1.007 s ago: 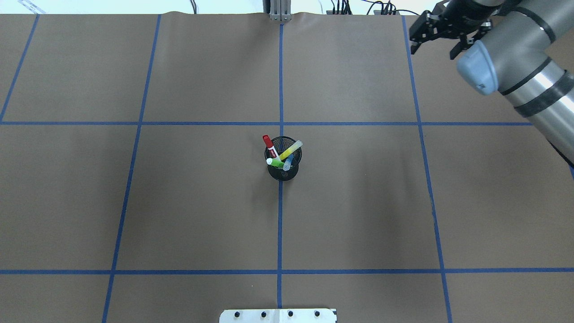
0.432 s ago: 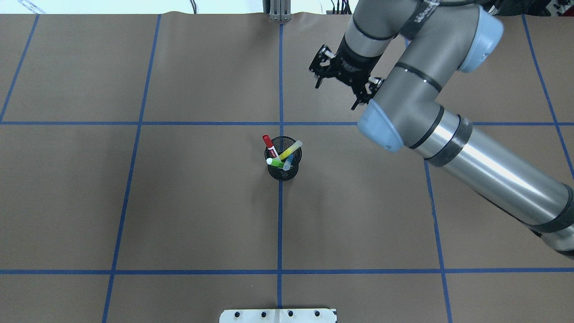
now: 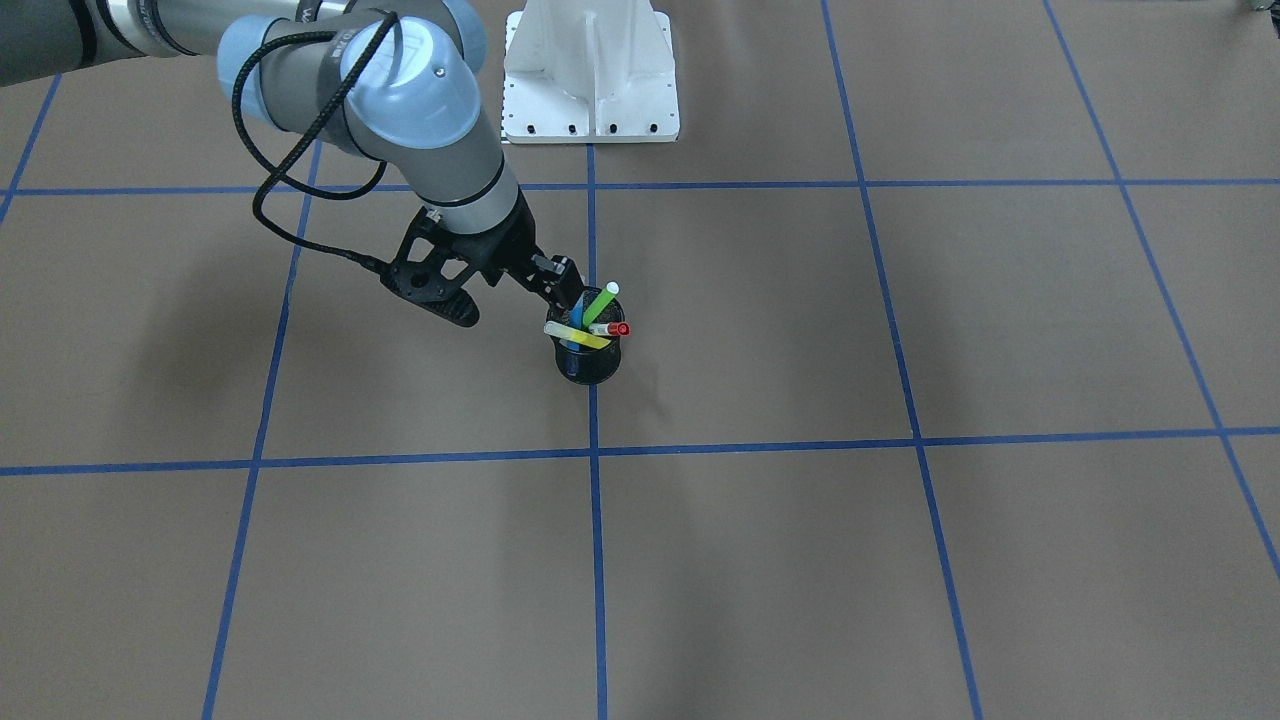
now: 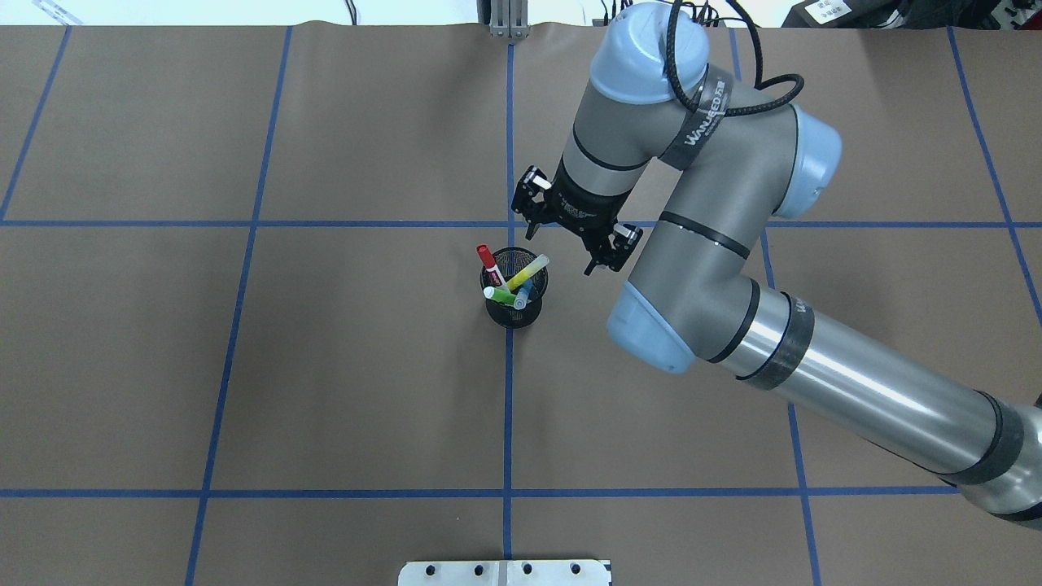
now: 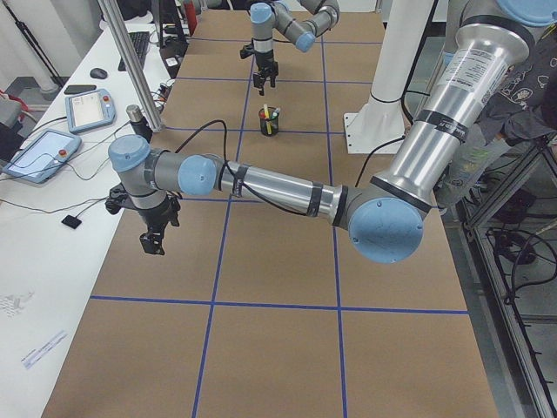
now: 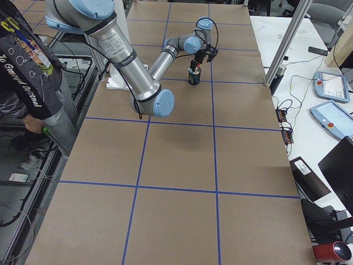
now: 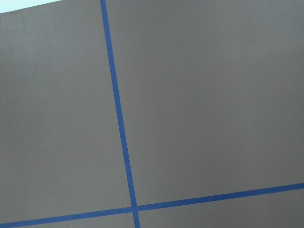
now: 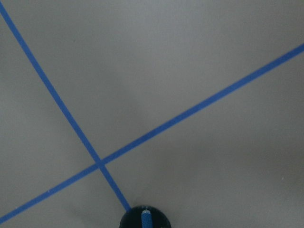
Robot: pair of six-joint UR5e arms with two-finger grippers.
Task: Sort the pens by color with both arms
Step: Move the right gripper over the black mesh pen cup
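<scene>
Pens [image 4: 529, 273] in the cup [image 4: 513, 316] (centre of the table [image 4: 326, 366]), right gripper [image 4: 558, 254] just beside.

- Right arm [image 4: 708, 244]: grey tube sections are giving way to a polished silver forearm. Light-blue round caps are covering the joints and black rings are banding the seams.
- Black strap [image 4: 702, 114]: is carrying white lettering, too small to read in full.
- Black cable [image 3: 290, 150]: is looping off the wrist section.
- Right pincer [image 4: 558, 254]: black, two-fingered.
- Left arm [image 5: 270, 187]: is wearing the same grey, silver and light-blue finish.
- Left pincer [image 5: 152, 244]: black.
- Pedestal [image 3: 590, 70]: white, is showing dark screw holes along its foot.
</scene>
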